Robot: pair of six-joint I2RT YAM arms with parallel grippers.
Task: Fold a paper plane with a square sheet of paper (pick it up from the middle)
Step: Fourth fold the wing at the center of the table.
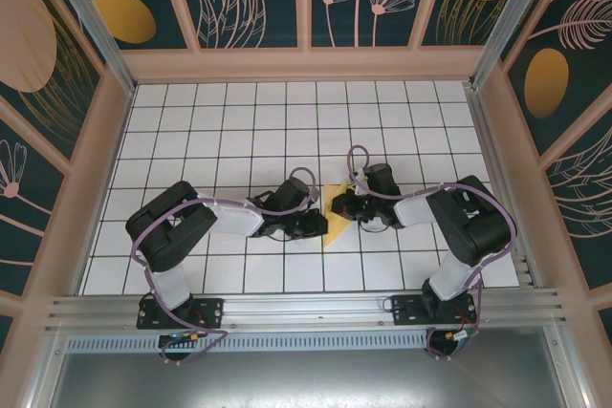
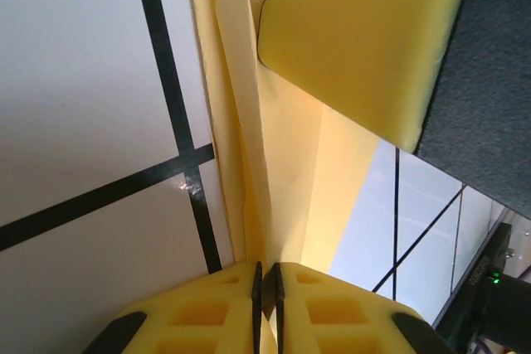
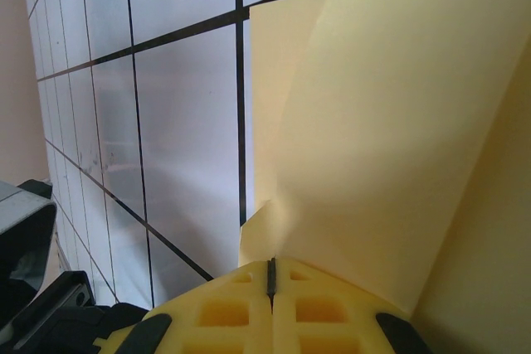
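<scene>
Top external view gives us the white gridded table (image 1: 191,131) first, with the left arm (image 1: 177,226) reaching in from 7 o'clock and the right arm (image 1: 469,222) from 4 o'clock, both bent toward the middle. Between them, just below the table's centre, sits the paper (image 1: 337,228), yellow-orange and creased into a narrow wedge whose tip points to 6 o'clock. The left gripper (image 1: 319,225) meets it at its 9 o'clock edge and the right gripper (image 1: 342,205) at its 3 o'clock edge (the two are very close together). On the left wrist camera we see that gripper's fingers (image 2: 207,317) slightly open around a raised fold of the paper, which runs toward 12 o'clock, with a yellow pad (image 2: 357,39) of the other gripper at 1 o'clock. On the right wrist camera the fingers (image 3: 323,312) are closed tight, pinching a flap that rises toward 1 o'clock
</scene>
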